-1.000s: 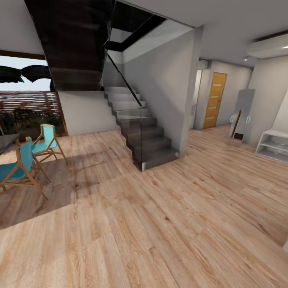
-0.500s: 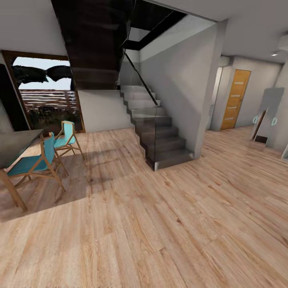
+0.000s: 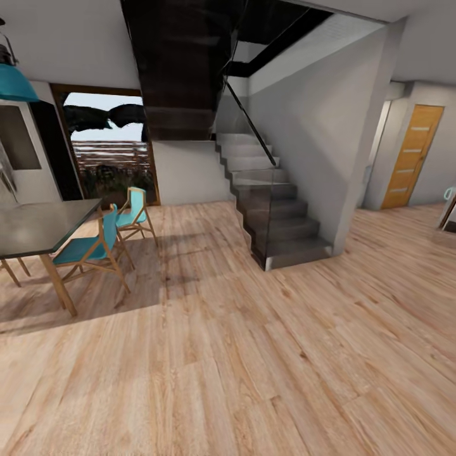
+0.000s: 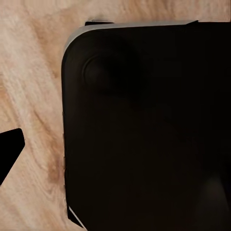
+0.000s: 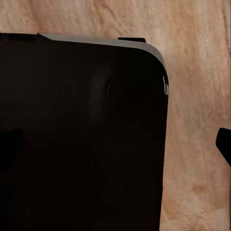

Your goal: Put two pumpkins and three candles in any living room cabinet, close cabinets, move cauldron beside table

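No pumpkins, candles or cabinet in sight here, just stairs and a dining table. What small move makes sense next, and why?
Probably keep turning the base to scan. The head view holds a staircase, a dark table with teal chairs and an orange door over wood floor, none of them task items.

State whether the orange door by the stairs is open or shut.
Shut. The orange door sits flat in its frame, right of the stairs, with no gap or room showing behind it.
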